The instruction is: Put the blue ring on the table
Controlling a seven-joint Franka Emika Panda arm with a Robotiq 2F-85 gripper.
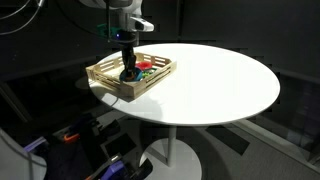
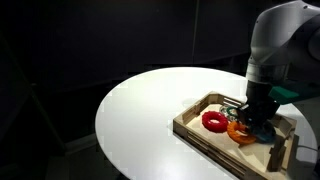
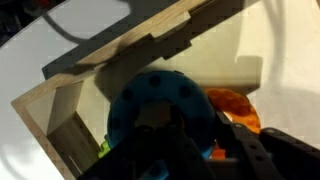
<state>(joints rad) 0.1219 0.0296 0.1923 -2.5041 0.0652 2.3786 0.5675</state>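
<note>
The blue ring [image 3: 150, 92] lies face-up in the tray [image 3: 120, 45] beneath the tool [image 3: 175, 132], whose grip cannot be told.

round white table [image 1: 215, 85], wooden tray [image 1: 108, 75] near edge

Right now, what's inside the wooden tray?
Inside the slatted light wooden tray sit a red ring, an orange toy and a bright-blue bumpy ring. The robot's hand covers part of the blue ring and whatever lies beneath it.

The table [image 1: 225, 85] is white, the tray [image 1: 110, 78] pale wood. Inside the tray sit a blue ring [image 3: 160, 88], a red toy [image 2: 206, 122] and an orange toy [image 2: 237, 131].
</note>
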